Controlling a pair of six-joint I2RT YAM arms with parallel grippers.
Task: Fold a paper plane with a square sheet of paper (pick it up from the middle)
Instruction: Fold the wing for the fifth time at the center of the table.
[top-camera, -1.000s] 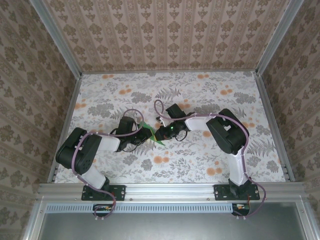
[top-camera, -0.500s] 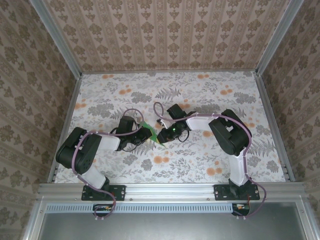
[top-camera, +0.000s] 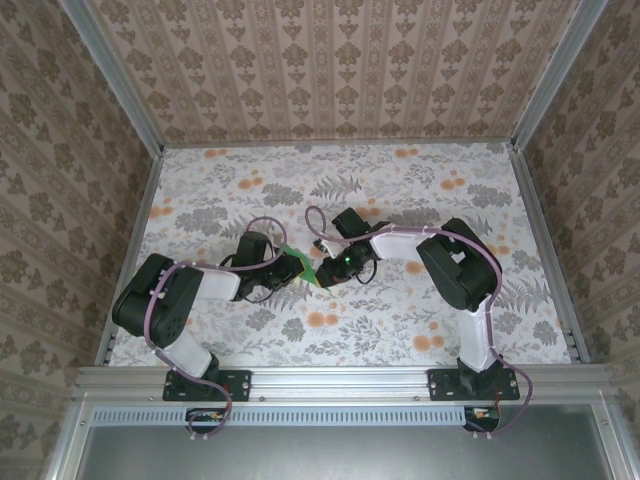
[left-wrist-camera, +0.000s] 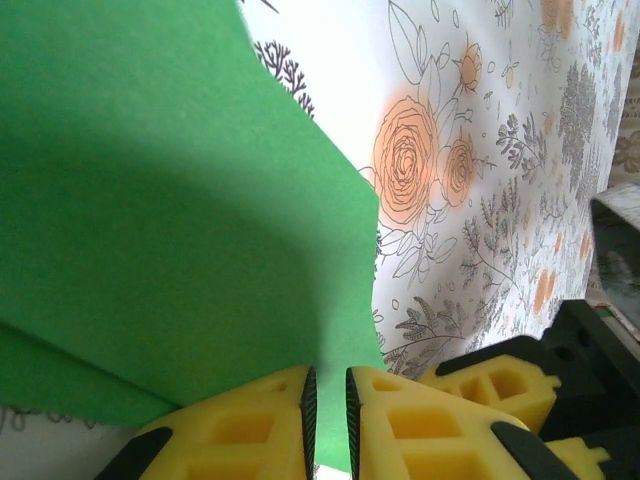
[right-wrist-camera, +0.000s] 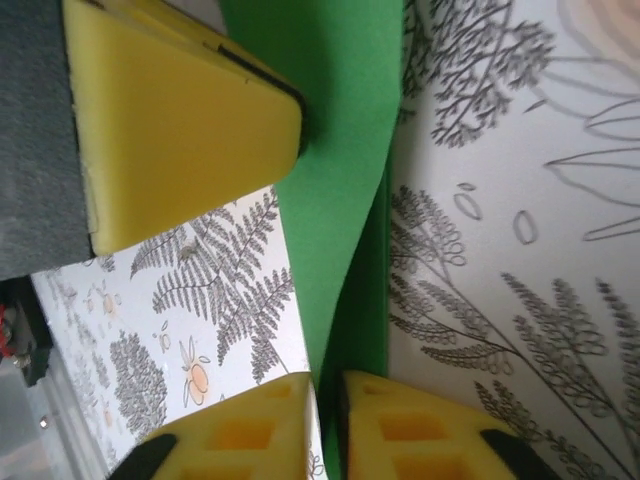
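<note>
Once the left pincer (left-wrist-camera: 327, 400) and right pincer (right-wrist-camera: 327, 405) are each nipped tight on the green paper (left-wrist-camera: 150, 200), pulling apart unevenly could tear it or drag it askew.

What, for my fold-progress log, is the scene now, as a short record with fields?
paper: green paper, overlapping layers visible
left end effector: slightly open at the paper's edge
right end effector: slightly open at the paper's edge
location: near the middle of the floral table
arms: both tips meet at the paper
</note>
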